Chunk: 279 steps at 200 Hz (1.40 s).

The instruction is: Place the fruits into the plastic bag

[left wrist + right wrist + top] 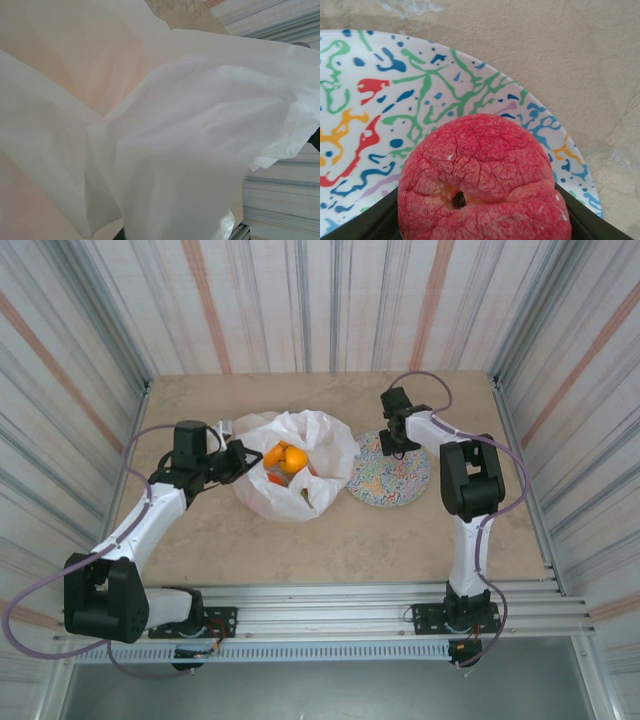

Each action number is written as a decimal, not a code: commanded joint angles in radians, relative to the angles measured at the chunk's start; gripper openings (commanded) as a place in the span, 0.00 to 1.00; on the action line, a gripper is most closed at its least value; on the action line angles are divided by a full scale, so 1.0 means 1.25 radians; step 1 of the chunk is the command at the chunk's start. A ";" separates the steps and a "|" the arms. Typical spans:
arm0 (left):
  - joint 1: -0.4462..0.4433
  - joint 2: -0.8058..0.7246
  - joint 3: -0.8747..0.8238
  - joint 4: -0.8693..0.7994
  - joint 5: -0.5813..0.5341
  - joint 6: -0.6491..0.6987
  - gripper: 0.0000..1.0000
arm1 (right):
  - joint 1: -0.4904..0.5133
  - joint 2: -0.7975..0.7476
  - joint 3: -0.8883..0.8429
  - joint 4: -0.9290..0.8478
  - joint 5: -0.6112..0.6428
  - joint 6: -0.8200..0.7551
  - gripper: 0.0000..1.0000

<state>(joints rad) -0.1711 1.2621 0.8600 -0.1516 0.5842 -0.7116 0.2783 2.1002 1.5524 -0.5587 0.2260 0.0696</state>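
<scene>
The right jaws are closing on a red fruit (pixel 482 180) over the patterned plate (pixel 400 485), while the left jaws, their grip impossible to tell, are sitting at the left rim of the plastic bag (pixel 325 440), which is holding orange fruits (pixel 285 457) on the counter (pixel 300 540).

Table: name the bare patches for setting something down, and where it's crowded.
Free: the near strip of table between the plastic bag, the plate and the front rail; the far strip behind the bag. Crowded: the middle, where left gripper, bag, plate and right gripper with its red fruit cluster.
</scene>
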 commanded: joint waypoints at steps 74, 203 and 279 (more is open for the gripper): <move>0.006 -0.017 0.009 0.002 0.022 -0.001 0.00 | 0.075 -0.478 -0.294 0.103 -0.358 0.114 0.58; -0.011 -0.009 0.000 0.019 0.018 -0.008 0.00 | 0.264 -0.267 -0.206 0.286 -0.524 0.218 0.55; -0.018 -0.005 0.004 0.023 0.029 -0.011 0.00 | 0.334 -0.125 -0.111 0.461 -0.542 0.359 0.55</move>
<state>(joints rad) -0.1856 1.2621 0.8600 -0.1329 0.5949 -0.7155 0.6823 1.9072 1.3819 -0.1036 -0.4278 0.4122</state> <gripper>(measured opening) 0.044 0.548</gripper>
